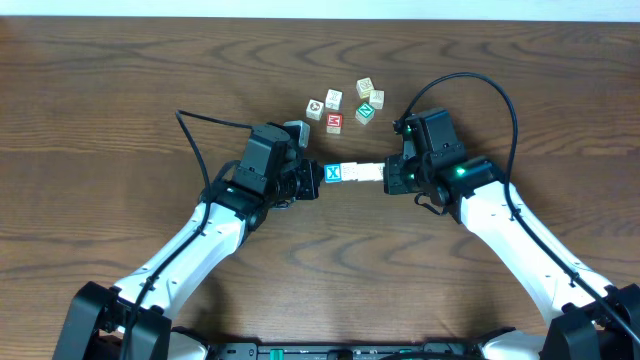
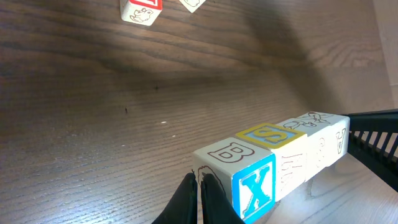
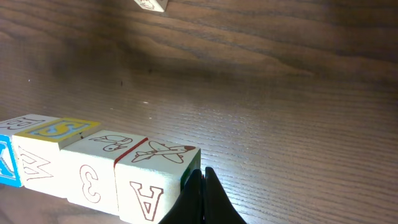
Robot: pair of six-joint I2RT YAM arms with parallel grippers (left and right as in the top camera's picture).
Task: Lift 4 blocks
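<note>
Four blocks (image 1: 355, 173) squeezed end-to-end between left claw (image 1: 316, 181) and right claw (image 1: 387, 176), both pressed together; apparently clear of the table (image 1: 100, 80) (shadow underneath in wrist views); lift seemingly done; nothing left but holding.

Soft, even light; broad dim shadows cross the table (image 2: 124, 56), with pale glare nearby.

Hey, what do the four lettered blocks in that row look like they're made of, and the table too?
The lettered blocks: probably wood, with smooth cream faces, crisp square edges, printed or painted letters and one solid blue face. The table: dark brown wood grain with a slight sheen. It could be real wood, veneer or laminate; the look leaves it open.
</note>
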